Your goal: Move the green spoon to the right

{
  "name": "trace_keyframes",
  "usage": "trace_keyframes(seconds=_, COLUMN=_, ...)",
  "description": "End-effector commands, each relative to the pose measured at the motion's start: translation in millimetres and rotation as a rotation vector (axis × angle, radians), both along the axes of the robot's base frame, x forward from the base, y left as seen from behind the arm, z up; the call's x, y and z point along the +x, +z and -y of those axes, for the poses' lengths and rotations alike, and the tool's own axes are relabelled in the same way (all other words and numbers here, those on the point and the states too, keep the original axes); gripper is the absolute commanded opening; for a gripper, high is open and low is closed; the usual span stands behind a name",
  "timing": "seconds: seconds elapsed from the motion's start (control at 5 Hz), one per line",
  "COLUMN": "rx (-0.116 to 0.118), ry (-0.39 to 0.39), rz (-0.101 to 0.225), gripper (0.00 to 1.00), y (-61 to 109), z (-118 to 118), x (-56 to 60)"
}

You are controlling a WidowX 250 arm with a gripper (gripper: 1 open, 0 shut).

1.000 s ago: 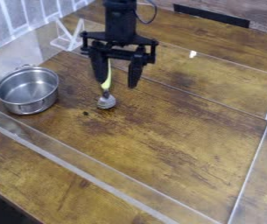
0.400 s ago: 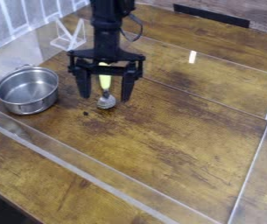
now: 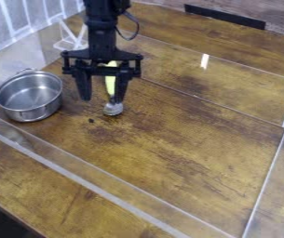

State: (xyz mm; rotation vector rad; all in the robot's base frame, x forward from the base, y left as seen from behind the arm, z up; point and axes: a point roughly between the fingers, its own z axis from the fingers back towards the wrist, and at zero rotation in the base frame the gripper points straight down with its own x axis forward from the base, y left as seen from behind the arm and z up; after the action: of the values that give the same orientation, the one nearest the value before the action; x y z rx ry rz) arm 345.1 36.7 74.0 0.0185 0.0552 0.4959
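The green spoon [image 3: 111, 91] lies on the wooden table, its yellow-green handle pointing away from the camera and its small grey bowl [image 3: 113, 109] at the near end. My gripper [image 3: 103, 95] points straight down over the handle. One black finger [image 3: 85, 89] stands left of the handle and the other on its right. The jaws are apart, with a wide gap showing on the left of the handle and almost none on the right. The spoon still rests on the table.
A round steel pot [image 3: 29, 95] sits to the left of the spoon. A clear plastic wall [image 3: 119, 197] runs across the front and along the right side. A white stand [image 3: 71, 40] is at the back left. Bare wood [image 3: 207, 121] extends to the right.
The gripper has shifted left over the spoon's handle. Its fingers now stand closer together than before. The spoon has not moved.
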Motion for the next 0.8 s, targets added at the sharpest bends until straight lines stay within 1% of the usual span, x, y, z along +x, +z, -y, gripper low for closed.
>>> trace_keyframes(seconds=0.0, rx=0.008, ry=0.008, rz=0.047, gripper=0.0, y=11.6, z=-10, x=-1.7)
trace_keyframes(seconds=0.2, rx=0.012, ry=-0.013, rz=0.051, gripper=0.0, y=19.0, z=-4, x=-7.6)
trace_keyframes(seconds=0.4, rx=0.017, ry=-0.054, rz=0.057, gripper=0.0, y=29.6, z=6, x=2.0)
trace_keyframes(seconds=0.6, rx=0.013, ry=-0.094, rz=0.064, gripper=0.0, y=41.2, z=18, x=11.2)
